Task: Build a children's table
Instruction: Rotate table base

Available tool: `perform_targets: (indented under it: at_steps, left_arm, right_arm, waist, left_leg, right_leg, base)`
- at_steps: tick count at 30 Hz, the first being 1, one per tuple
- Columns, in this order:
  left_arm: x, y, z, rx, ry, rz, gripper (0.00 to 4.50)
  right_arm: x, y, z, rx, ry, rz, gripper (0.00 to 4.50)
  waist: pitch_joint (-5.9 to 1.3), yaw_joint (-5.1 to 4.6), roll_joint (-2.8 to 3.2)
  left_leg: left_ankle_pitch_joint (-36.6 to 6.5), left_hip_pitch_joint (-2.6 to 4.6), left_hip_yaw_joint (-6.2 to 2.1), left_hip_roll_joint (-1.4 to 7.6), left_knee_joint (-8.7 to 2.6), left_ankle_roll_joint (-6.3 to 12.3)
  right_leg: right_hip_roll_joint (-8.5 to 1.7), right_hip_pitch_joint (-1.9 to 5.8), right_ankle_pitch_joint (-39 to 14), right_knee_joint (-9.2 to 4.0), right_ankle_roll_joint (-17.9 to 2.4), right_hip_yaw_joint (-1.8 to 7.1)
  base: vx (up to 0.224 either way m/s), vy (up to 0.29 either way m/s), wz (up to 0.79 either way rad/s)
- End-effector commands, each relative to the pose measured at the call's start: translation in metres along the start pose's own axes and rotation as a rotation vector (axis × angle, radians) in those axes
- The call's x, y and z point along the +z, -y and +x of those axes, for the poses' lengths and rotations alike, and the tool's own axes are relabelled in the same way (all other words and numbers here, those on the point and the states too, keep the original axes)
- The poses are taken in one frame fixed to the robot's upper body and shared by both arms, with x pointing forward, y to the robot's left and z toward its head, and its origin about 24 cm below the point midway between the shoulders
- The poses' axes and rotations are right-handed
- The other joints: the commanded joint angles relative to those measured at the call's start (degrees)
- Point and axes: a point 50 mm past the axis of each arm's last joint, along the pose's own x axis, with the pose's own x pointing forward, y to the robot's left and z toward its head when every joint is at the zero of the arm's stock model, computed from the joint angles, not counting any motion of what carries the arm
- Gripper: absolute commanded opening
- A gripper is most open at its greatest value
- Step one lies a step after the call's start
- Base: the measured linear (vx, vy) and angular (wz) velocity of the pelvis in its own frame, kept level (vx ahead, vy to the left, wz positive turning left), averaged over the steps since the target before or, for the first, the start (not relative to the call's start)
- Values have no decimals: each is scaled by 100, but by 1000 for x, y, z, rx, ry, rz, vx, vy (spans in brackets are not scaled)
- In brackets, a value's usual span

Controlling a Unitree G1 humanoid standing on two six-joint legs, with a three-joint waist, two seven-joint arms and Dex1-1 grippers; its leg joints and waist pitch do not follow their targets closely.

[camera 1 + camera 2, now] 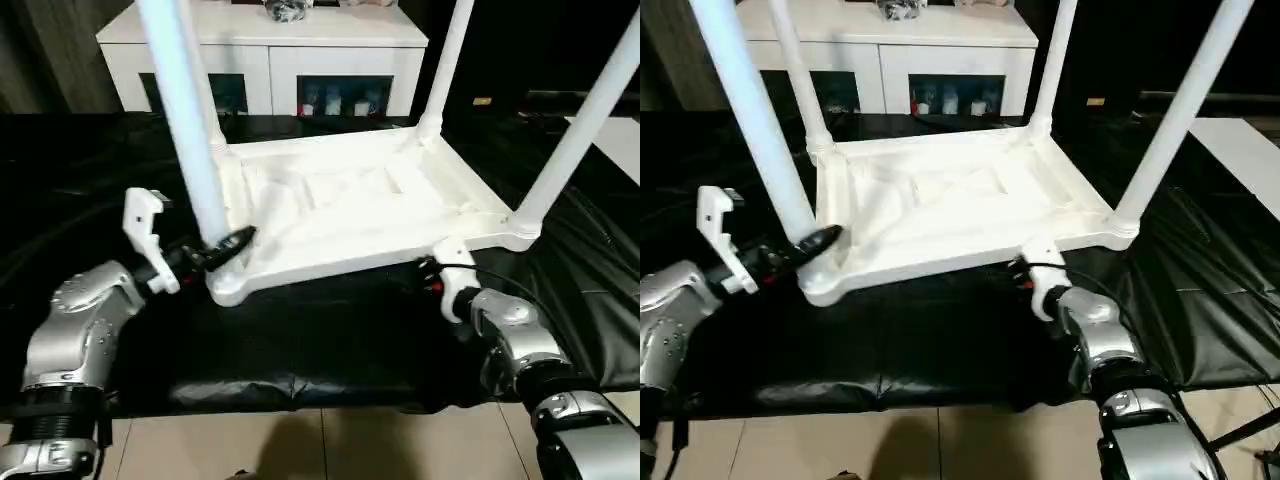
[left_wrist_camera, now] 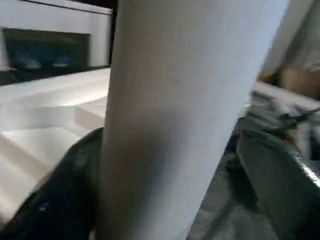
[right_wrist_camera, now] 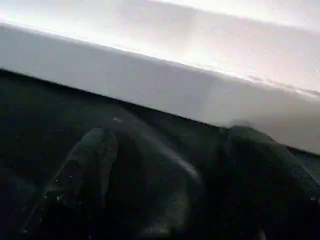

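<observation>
The left claw [image 1: 228, 243] stands released, fingers either side of a leg [image 1: 185, 120]. The right claw [image 3: 165, 185], also released, sits just below the tabletop [image 1: 350, 215] edge.

No legible text, label, brand, number or sign appears in any view. The white tabletop [image 1: 350, 215], its legs [image 1: 185, 120] and the cabinet [image 1: 265, 45] behind carry plain, unmarked faces; items behind the cabinet's glass doors are too small to read.
</observation>
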Motion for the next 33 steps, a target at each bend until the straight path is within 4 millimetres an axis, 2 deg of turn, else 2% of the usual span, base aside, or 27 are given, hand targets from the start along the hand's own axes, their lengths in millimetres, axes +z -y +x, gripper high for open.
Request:
perform_targets:
  at_steps: [1, 6, 7, 9, 11, 14, 15, 17, 18, 20, 21, 22, 23, 25, 26, 29, 30, 33]
  left_arm:
    - [10, 18, 8, -159, 17, -27, 446]
    - [18, 50, 1, -413, -23, -122, 446]
    - [18, 50, 1, -413, -23, -122, 446]
    - [25, 70, 0, -539, -32, -165, 446]
    - [25, 80, 4, -576, -71, -141, 446]
    - [24, 85, 13, -583, -87, -113, 446]
    - [24, 87, 19, -581, -87, -99, 446]
    - [23, 89, 25, -580, -90, -82, 446]
    - [23, 91, 29, -585, -90, -78, 446]
    - [21, 90, 38, -564, -88, -52, 446]
    - [21, 90, 45, -545, -87, -32, 446]
    - [21, 89, 49, -527, -86, -16, 446]
    - [21, 88, 53, -507, -86, 1, 446]
    - [23, 90, 61, -516, -77, 16, 446]
    - [24, 92, 64, -526, -72, 19, 446]
    - [26, 102, 73, -579, -50, 14, 446]
    - [26, 105, 75, -597, -46, 12, 446]
    - [25, 116, 83, -639, -30, 5, 446]
  right_arm:
    - [2, 10, -2, -57, -23, -7, 386]
    - [2, 11, 0, -86, -41, -8, 386]
    - [2, 11, 0, -86, -41, -8, 386]
    - [4, 8, 4, -88, -44, -13, 386]
    - [8, 4, 9, -80, -40, -22, 386]
    - [15, -6, 16, -55, -25, -25, 386]
    - [18, -12, 21, -34, -19, -32, 386]
    - [22, -21, 26, -4, -11, -38, 386]
    - [24, -26, 29, 16, -5, -40, 386]
    - [28, -38, 35, 53, 7, -48, 386]
    - [31, -47, 39, 77, 14, -51, 386]
    - [32, -52, 41, 90, 17, -53, 386]
    - [33, -57, 43, 104, 21, -55, 386]
    - [34, -68, 47, 137, 27, -55, 386]
    - [34, -71, 48, 147, 27, -56, 386]
    - [31, -82, 50, 180, 27, -54, 386]
    - [30, -85, 51, 190, 27, -55, 386]
    - [27, -92, 51, 222, 29, -53, 386]
  waist:
    - [-402, -4, 45]
    - [-360, -34, 32]
    - [-356, -45, 37]
    - [-350, -83, 18]
    - [-336, -123, 12]
    - [-329, -153, 8]
    - [-323, -171, -10]
    - [-331, -185, -3]
    - [-332, -226, -14]
    - [-340, -247, -12]
    - [-341, -262, -42]
    - [-339, -271, -37]
    - [-349, -275, -23]
    - [-346, -293, -33]
    - [-350, -298, -33]
    - [-359, -300, -29]
    - [-360, -305, -3]
    - [-360, -330, -11]
  left_leg:
    - [-1281, 130, 22, 78, -436, -84]
    - [-1552, 137, 44, 78, -457, -86]
    - [-1589, 137, 46, 75, -458, -101]
    - [-1642, 123, 40, 74, -470, -138]
    - [-1731, 131, 34, 76, -477, -156]
    - [-1750, 141, 35, 72, -475, -177]
    - [-1738, 122, 35, 67, -476, -178]
    - [-1708, 121, 30, 71, -474, -192]
    - [-1648, 100, 18, 66, -482, -187]
    - [-1583, 106, 19, 66, -469, -154]
    - [-1527, 88, 22, 61, -465, -139]
    - [-1507, 75, 17, 58, -470, -133]
    - [-1525, 101, 19, 61, -455, -131]
    - [-1462, 58, 8, 56, -466, -132]
    - [-1439, 82, 13, 57, -452, -114]
    - [-1310, 79, 17, 60, -443, -83]
    - [-1296, 91, 22, 58, -438, -69]
    - [-1326, 88, 25, 56, -436, -31]
  right_leg:
    - [-182, 249, -539, -268, -1479, 118]
    - [-150, 221, -901, -307, -1440, 118]
    - [-150, 221, -981, -315, -1418, 121]
    - [-150, 229, -1071, -311, -1384, 122]
    - [-155, 219, -1271, -346, -1333, 124]
    - [-159, 208, -1307, -360, -1291, 137]
    - [-157, 216, -1310, -359, -1278, 140]
    - [-168, 220, -1305, -361, -1260, 145]
    - [-175, 246, -1266, -354, -1234, 143]
    - [-175, 239, -1189, -356, -1254, 149]
    - [-173, 252, -1131, -347, -1264, 150]
    - [-172, 256, -1131, -336, -1269, 148]
    - [-180, 241, -1147, -344, -1270, 151]
    - [-184, 269, -1103, -330, -1274, 146]
    - [-183, 255, -1034, -326, -1298, 151]
    - [-175, 263, -808, -303, -1377, 147]
    - [-164, 254, -718, -298, -1419, 144]
    - [-163, 267, -630, -300, -1491, 142]
  base:
    - [0, 0, 0]
    - [0, 0, 0]
    - [0, 0, 0]
    - [0, 0, 0]
    - [0, 0, 0]
    - [0, 0, 0]
    - [0, 0, 0]
    - [0, 0, 0]
    - [0, 0, 0]
    - [0, 0, 0]
    - [0, 0, 0]
    - [0, 0, 0]
    - [0, 0, 0]
    - [0, 0, 0]
    - [0, 0, 0]
    - [0, 0, 0]
    - [0, 0, 0]
    - [0, 0, 0]
